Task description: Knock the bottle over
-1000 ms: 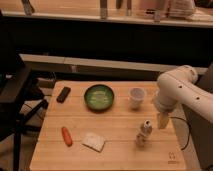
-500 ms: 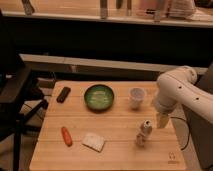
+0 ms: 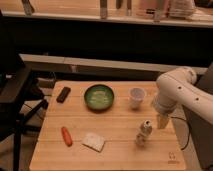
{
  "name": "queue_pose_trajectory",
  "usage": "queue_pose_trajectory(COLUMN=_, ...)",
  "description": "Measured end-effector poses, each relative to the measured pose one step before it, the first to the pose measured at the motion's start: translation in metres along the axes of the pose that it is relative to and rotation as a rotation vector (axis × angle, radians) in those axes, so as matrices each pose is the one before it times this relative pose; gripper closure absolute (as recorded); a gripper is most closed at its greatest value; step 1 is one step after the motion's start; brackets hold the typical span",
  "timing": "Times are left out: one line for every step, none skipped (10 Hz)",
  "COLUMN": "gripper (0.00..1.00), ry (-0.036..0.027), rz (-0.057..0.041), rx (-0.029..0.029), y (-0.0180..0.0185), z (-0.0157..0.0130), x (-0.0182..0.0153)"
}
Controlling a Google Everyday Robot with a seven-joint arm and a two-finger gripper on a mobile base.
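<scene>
The bottle (image 3: 144, 132) is small, slim and pale with a whitish cap. It stands upright on the wooden table (image 3: 115, 125), near the front right. My gripper (image 3: 162, 121) hangs from the white arm (image 3: 175, 90) just to the right of the bottle, at about cap height and a small gap away from it. A white cup (image 3: 136, 97) stands behind the bottle.
A green bowl (image 3: 99, 96) sits at the middle back of the table. A dark flat object (image 3: 63, 94) lies at the back left. An orange carrot-like item (image 3: 66, 135) and a pale sponge (image 3: 93, 141) lie at the front left. A black chair (image 3: 15, 100) stands left of the table.
</scene>
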Motion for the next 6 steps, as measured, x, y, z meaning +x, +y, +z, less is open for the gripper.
queue_pose_trajectory(gripper=0.55, ry=-0.00036, rz=-0.00391, rx=-0.00114, y=0.00032, z=0.00047, x=-0.00165)
queue_pose_trajectory(gripper=0.52, ry=-0.00141, rz=-0.00524, rx=-0.00201, y=0.00039, z=0.00059, x=-0.00268)
queue_pose_trajectory(gripper=0.49, ry=0.00002, rz=-0.00165, rx=0.00007, y=-0.00007, z=0.00005, x=-0.00060)
queue_pose_trajectory(gripper=0.51, ry=0.00160, rz=-0.00310, rx=-0.00276, y=0.00127, z=0.00015, x=0.00190)
queue_pose_trajectory(gripper=0.57, ry=0.00269, rz=-0.00714, rx=-0.00437, y=0.00234, z=0.00108, x=0.00112)
queue_pose_trajectory(gripper=0.70, ry=0.00602, rz=-0.02090, rx=-0.00780, y=0.00586, z=0.00083, x=-0.00472)
